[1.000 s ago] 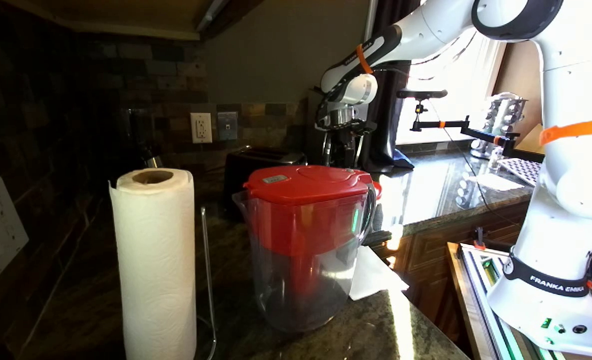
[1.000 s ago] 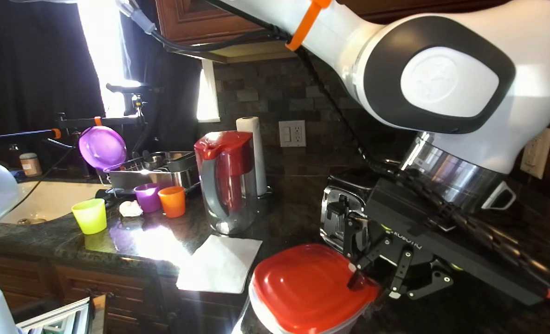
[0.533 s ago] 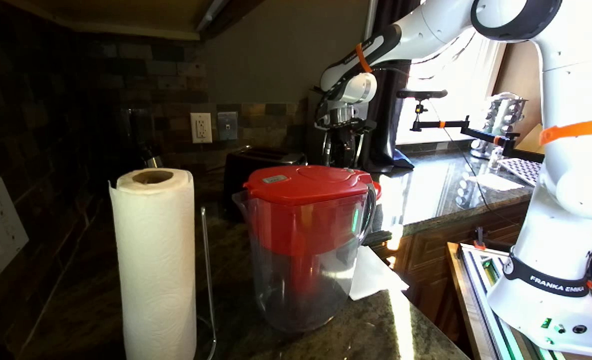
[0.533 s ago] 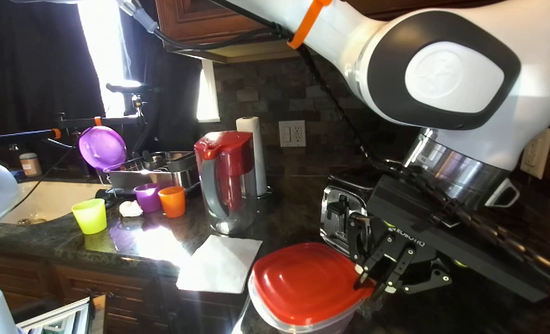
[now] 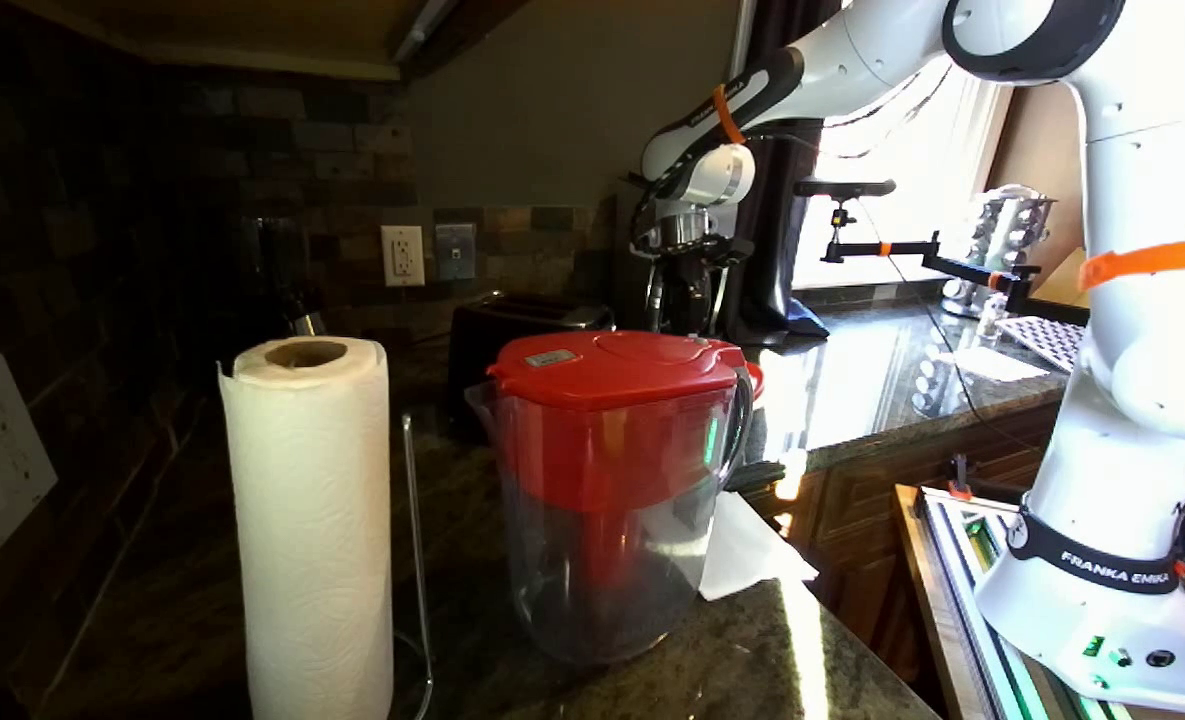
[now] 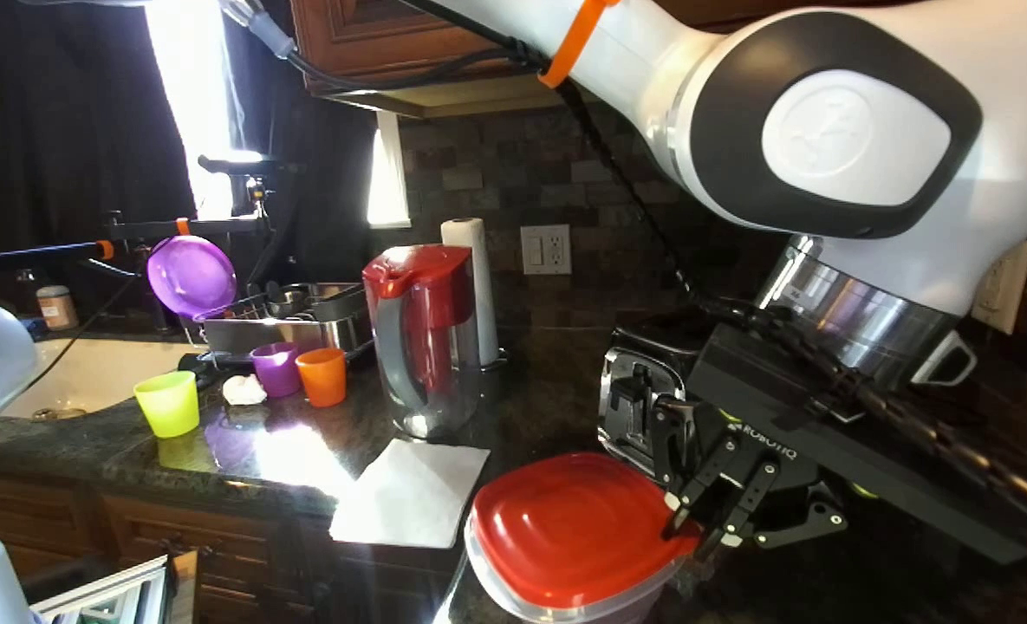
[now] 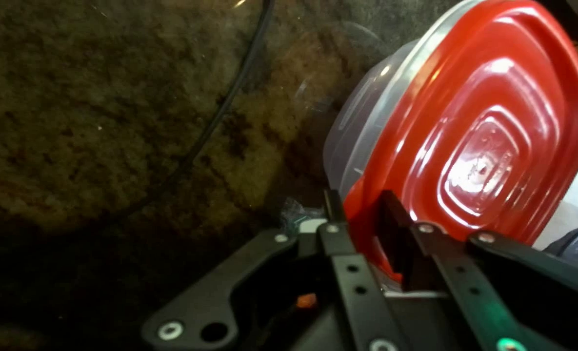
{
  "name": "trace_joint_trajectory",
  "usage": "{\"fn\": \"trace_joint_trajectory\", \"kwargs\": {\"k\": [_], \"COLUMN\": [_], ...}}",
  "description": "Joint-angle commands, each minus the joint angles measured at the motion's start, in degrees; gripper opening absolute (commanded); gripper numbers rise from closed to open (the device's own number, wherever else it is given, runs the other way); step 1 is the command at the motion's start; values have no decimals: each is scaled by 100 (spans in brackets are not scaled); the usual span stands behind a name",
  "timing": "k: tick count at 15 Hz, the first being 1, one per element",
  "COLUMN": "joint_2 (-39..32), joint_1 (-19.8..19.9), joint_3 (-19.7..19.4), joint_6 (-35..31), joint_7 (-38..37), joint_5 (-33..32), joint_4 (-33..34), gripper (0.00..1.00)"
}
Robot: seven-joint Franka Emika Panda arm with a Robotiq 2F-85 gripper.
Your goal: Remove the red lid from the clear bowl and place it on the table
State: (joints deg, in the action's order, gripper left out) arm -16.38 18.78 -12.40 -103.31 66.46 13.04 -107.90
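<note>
The red lid [image 6: 574,529] is a rounded square and sits on the clear bowl [image 6: 513,588]. The lid [image 7: 488,170] and the bowl's side [image 7: 348,139] also show in the wrist view. My gripper [image 6: 697,525] is shut on the lid's near corner; in the wrist view its fingers [image 7: 362,207] stand on both sides of that corner. The fingertips are partly dark and blurred. The dark glossy table [image 7: 123,97] lies beneath. In an exterior view the big jug hides the bowl and the fingertips; only a red edge [image 5: 756,381] shows behind its handle.
A clear jug with a red top [image 6: 422,338] stands behind the bowl, beside a paper towel roll [image 6: 473,295]. A white sheet [image 6: 413,494] lies left of the bowl. A toaster [image 6: 643,394] stands behind the gripper. A black cable [image 7: 215,117] crosses the table. Cups [image 6: 322,377] stand further left.
The gripper's fingers have come closer together on the lid's corner. The lid and bowl have shifted slightly up in an exterior view. The wrist has barely moved.
</note>
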Motion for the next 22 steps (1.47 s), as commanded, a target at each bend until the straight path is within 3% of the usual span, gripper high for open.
{"fn": "trace_joint_trajectory", "kwargs": {"k": [1,14,22], "joint_2": [-69,25,626], "joint_1": [151,188,88], "joint_3": [95,94,60], "joint_6": [431,1189,1600], "joint_7": [142,309,357], "joint_5": [172,367,293], "joint_4": [172,411,159], "gripper": [6,6,6]}}
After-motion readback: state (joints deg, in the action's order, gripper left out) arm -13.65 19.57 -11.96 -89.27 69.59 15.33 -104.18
